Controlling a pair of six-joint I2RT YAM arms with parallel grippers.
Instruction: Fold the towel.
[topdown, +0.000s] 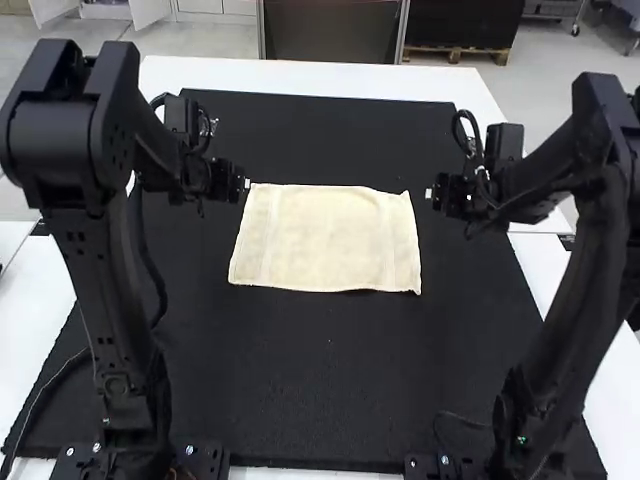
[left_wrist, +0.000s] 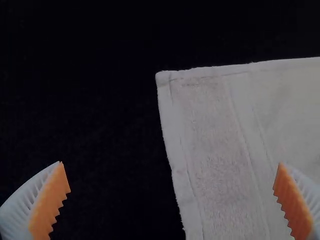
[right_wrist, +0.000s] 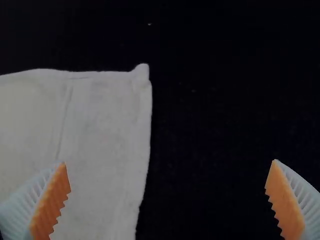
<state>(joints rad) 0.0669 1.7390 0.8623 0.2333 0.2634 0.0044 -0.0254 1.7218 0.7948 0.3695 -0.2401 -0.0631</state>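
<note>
The mat (topdown: 325, 380) lies on the table (topdown: 300, 75), and the towel (topdown: 325, 235) lies on the mat, between the two arms. The left gripper (topdown: 245, 184) is by the towel's far left corner. The right gripper (topdown: 431, 193) is near its far right corner, out to the side.

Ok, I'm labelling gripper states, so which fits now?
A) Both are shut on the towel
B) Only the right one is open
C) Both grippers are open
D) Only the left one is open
C: the left gripper and right gripper each have their fingers spread wide apart.
</note>
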